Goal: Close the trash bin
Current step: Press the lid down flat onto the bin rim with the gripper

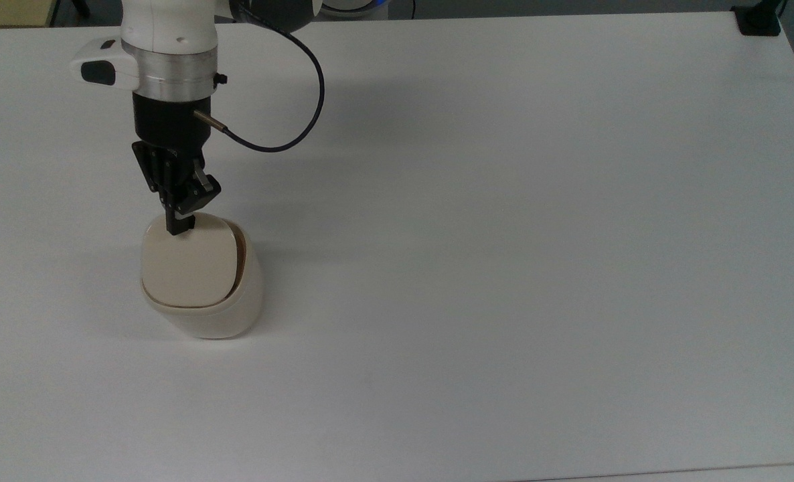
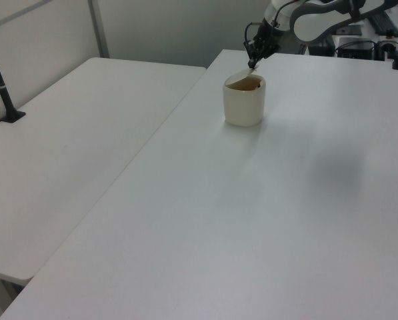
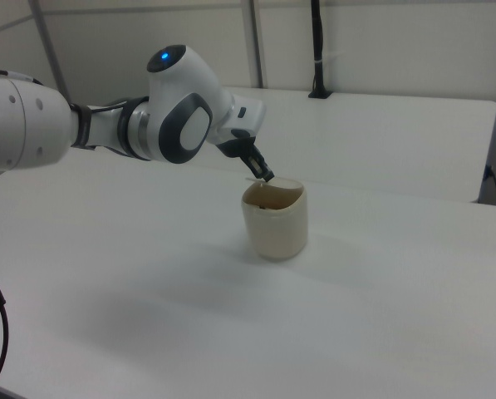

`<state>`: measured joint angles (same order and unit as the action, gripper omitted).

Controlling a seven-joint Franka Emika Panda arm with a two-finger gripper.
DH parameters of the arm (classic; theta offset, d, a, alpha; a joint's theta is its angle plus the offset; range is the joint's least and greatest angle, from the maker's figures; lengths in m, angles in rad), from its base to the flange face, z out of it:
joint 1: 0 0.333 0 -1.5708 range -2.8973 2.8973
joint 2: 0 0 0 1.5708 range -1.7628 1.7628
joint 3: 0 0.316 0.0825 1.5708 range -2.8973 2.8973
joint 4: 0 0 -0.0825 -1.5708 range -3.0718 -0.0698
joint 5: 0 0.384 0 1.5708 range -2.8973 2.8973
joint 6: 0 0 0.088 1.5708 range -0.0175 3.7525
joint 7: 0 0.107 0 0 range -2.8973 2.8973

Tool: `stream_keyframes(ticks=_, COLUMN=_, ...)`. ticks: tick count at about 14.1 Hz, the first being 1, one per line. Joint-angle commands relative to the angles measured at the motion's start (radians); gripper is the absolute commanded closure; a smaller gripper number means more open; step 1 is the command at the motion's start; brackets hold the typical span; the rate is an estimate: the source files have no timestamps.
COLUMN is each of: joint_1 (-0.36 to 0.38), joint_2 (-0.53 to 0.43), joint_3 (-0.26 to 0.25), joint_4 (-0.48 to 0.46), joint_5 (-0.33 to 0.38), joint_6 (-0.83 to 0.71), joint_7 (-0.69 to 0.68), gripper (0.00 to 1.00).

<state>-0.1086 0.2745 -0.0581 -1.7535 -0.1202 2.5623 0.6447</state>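
The trash bin (image 1: 203,294) — one, cream, upright — stands on the white counter (image 1: 504,234) toward the top view's left. Its lid (image 1: 189,266) is tilted, a dark gap showing along one side. One claw (image 1: 179,227) touches the lid's far edge; its fingers are together.

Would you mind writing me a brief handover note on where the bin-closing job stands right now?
Gripper: fingers together, tip resting on the raised edge of the lid, at the top view's upper side; nothing clamped.
Trash bin: upright on the white table, toward the top view's left.
Done: lid is tilted well down over the opening.
Left: a dark gap shows along the lid's side at the top view's right, and the right view shows it propped up, so it likely needs pressing down until flush, then lifting clear.
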Motion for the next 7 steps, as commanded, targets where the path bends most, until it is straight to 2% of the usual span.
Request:
stream_keyframes(ticks=1, joint_1=0.004, joint_2=-0.023, joint_3=0.010, joint_4=-0.041, joint_5=-0.018, joint_6=-0.022, joint_7=-0.019, gripper=1.00)
stream_keyframes(ticks=7, joint_1=0.007, joint_2=0.018, joint_3=0.011, joint_4=-0.035, joint_5=-0.032, joint_6=-0.022, joint_7=-0.023, gripper=1.00)
